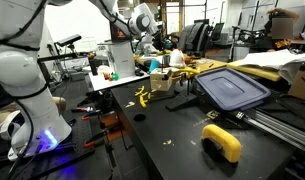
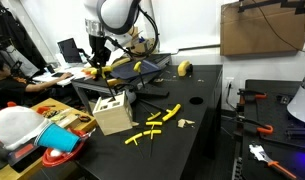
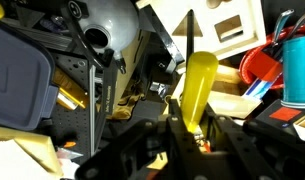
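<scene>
In the wrist view my gripper (image 3: 187,140) is shut on the yellow handle of a T-handle hex key; its dark shaft points away from the jaws toward the top of the view. The black fingers (image 3: 142,150) press the handle from both sides. In both exterior views the gripper (image 1: 150,38) (image 2: 98,54) hangs in the air above the black table's far end, and the tool in it can be made out in the second. A pale wooden box (image 2: 112,112) (image 1: 162,80) (image 3: 232,22) stands on the table below and nearby.
Several yellow pieces (image 2: 157,120) (image 1: 142,97) lie scattered on the black table (image 2: 192,140). A dark blue lid (image 1: 232,88) and a yellow curved object (image 1: 222,142) lie further along. A red bowl (image 2: 62,155) (image 3: 260,65) and blue cup (image 3: 297,65) sit by the box. A person (image 2: 12,70) sits at a desk.
</scene>
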### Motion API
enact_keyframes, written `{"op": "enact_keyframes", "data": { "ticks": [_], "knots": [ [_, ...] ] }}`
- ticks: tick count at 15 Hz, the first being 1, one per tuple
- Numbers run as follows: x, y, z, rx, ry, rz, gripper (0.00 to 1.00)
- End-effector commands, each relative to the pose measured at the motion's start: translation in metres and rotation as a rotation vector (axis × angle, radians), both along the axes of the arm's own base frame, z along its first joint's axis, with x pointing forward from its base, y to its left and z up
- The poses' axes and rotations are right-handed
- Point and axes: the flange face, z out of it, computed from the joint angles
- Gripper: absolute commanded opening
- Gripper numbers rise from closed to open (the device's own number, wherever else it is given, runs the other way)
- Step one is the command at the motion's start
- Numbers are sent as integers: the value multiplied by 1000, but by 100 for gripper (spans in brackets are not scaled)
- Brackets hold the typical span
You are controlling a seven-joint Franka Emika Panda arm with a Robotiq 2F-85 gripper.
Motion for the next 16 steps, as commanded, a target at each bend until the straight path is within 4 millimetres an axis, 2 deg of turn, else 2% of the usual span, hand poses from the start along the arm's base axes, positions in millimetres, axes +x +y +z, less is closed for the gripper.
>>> {"op": "enact_keyframes", "data": {
  "ticks": [1, 4, 8, 12, 16],
  "knots": [
    [-59, -20, 36, -5, -70, -33, 6],
    [-89, -32, 57, -28, -112, -53, 6],
    [-110, -43, 83, -49, -159, -120, 6],
    [-109, -53, 90, -27, -198, -233, 6],
    [-107, -70, 82, -13, -203, -378, 6]
  ]
}}
